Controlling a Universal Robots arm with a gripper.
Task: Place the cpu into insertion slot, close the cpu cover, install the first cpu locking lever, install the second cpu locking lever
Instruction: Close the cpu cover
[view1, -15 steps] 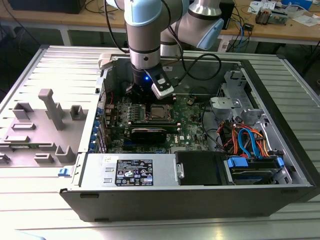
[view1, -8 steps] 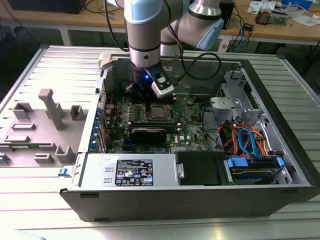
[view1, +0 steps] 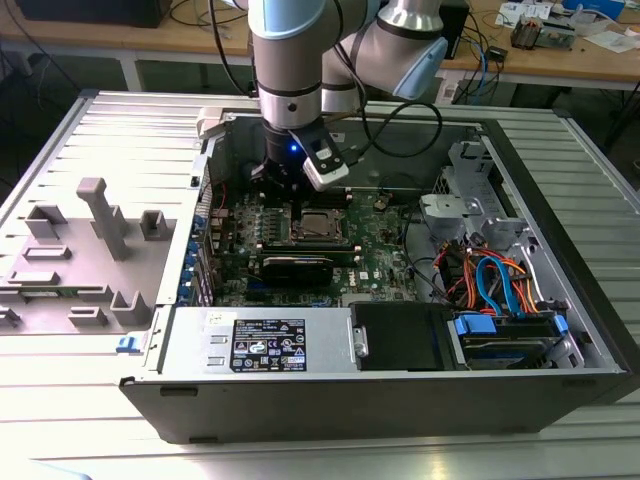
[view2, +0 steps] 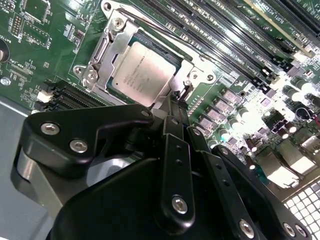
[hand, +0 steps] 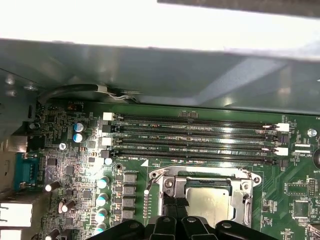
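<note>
The cpu (view2: 142, 67), a flat square with a dull silver top, sits in the insertion slot (view2: 159, 46). The thin stamped-metal cpu cover (view2: 102, 52) lies flat around it. The arm (view1: 290, 60) stands near vertical inside the grey case (view1: 400, 400). Its black tool (view2: 176, 102) points down at the socket's edge, just beside the chip, fingers drawn together, holding nothing.
</note>
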